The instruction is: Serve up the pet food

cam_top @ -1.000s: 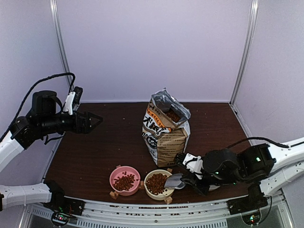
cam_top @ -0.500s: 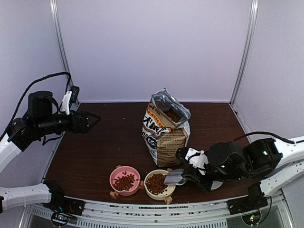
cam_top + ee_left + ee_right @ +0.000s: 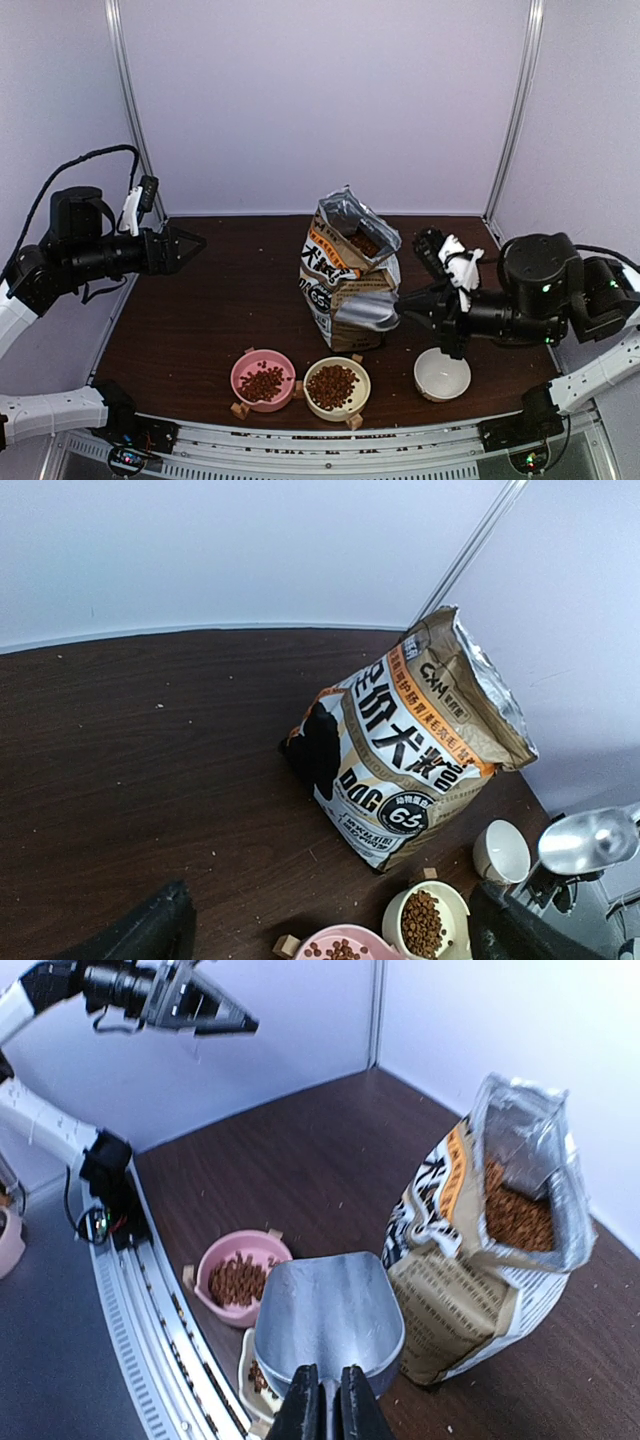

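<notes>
Pet food lies in the pink bowl (image 3: 263, 383), in the cream bowl (image 3: 333, 385) and inside the open kraft bag (image 3: 345, 275). My right gripper (image 3: 410, 303) is shut on the handle of the metal scoop (image 3: 368, 311), which hangs in the air beside the bag's lower right. In the right wrist view the scoop (image 3: 330, 1310) is empty and held above the cream bowl (image 3: 258, 1375), with the bag's kibble (image 3: 515, 1215) to its right. My left gripper (image 3: 190, 243) is open and raised at the far left, holding nothing.
An empty white bowl (image 3: 442, 374) stands right of the cream bowl, below my right arm. Small wooden blocks (image 3: 238, 409) sit by the bowls' front. The metal rail (image 3: 330, 450) runs along the near edge. Walls close off the back and sides.
My right arm lifted the scoop out of the cream bowl, up and to the right beside the bag, uncovering the white bowl. My left arm drew back slightly to the left.
</notes>
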